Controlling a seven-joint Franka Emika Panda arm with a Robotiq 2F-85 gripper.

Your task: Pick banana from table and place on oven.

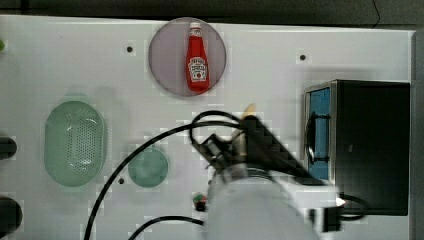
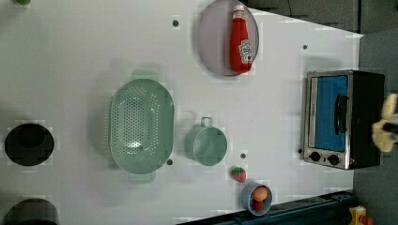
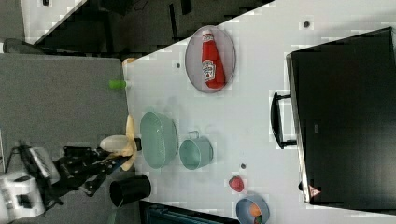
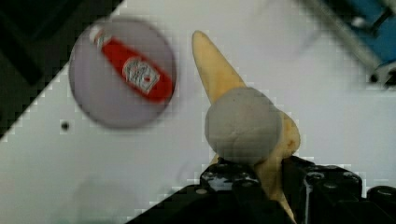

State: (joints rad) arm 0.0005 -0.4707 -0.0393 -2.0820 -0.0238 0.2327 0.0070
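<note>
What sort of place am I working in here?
Probably a robot lab bench set up as a play kitchen: a white table with mounting holes, a toaster oven, a ketchup bottle on a plate, a green colander and toy fruit.

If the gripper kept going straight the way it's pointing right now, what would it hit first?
Likely bare table. The gripper, shut on the banana, seems to point down at white tabletop between the ketchup plate and the oven; the banana's tip would land first. Depth is uncertain.
</note>
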